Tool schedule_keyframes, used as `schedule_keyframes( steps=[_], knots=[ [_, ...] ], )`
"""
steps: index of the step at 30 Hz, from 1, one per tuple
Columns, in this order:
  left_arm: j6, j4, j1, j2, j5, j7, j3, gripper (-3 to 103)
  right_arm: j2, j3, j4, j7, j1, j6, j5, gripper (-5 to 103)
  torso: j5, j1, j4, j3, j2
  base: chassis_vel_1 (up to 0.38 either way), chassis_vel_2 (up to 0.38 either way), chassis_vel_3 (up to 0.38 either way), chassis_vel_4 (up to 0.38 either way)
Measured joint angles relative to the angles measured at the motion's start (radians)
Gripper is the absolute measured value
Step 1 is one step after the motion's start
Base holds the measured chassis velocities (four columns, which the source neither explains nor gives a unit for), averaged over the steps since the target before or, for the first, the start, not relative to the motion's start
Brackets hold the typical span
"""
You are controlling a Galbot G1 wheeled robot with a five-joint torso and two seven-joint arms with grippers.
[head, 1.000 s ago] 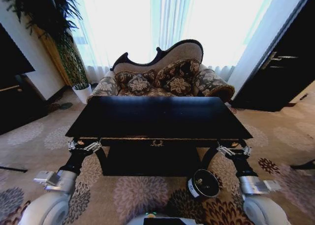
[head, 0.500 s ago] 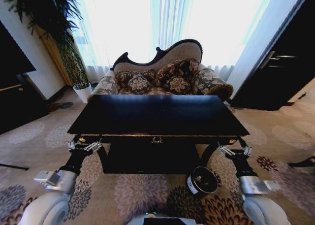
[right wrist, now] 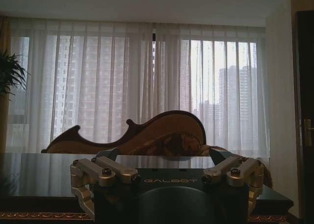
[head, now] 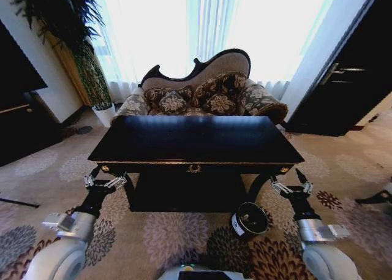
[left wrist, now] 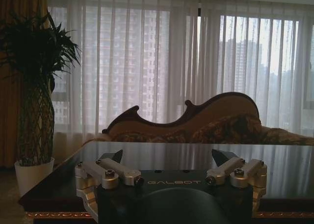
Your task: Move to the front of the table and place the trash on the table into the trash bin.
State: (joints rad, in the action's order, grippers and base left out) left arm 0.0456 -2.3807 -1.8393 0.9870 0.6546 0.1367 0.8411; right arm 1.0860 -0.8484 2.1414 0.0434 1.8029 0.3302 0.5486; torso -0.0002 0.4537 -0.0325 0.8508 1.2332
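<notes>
The glossy black table (head: 196,140) stands straight ahead of me, its gold ornament (head: 194,168) centred on the front apron. The trash is out of view; the tabletop reflects only the window. The trash bin (head: 250,220), black with a white label, sits on the carpet by the table's front right leg. My left gripper (head: 104,181) hovers open and empty by the front left corner, and my right gripper (head: 292,185) hovers open and empty by the front right corner. Both wrist views look level across the tabletop (left wrist: 284,170) (right wrist: 29,170) past the open left gripper (left wrist: 168,158) and right gripper (right wrist: 164,155).
A patterned sofa (head: 202,96) stands behind the table before curtained windows. A tall plant in a white pot (head: 104,113) is at the back left, a dark cabinet (head: 18,114) at the left, a dark door (head: 349,84) at the right. Flowered carpet (head: 171,237) lies in front.
The whole head view has shifted: the table and sofa now look slightly smaller and farther, so the camera moved. Both arms hold the same pose.
</notes>
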Motion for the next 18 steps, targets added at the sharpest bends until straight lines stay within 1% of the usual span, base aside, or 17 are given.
schedule_keyframes(
  steps=[18],
  knots=[
    [0.000,0.000,0.000,0.000,0.000,0.000,0.000,100,0.000,0.000,0.000,0.000,0.000,0.000,0.000,100,0.0000,0.000,0.0000,0.000,0.000,0.053,-0.056,-0.054,0.054]
  ],
)
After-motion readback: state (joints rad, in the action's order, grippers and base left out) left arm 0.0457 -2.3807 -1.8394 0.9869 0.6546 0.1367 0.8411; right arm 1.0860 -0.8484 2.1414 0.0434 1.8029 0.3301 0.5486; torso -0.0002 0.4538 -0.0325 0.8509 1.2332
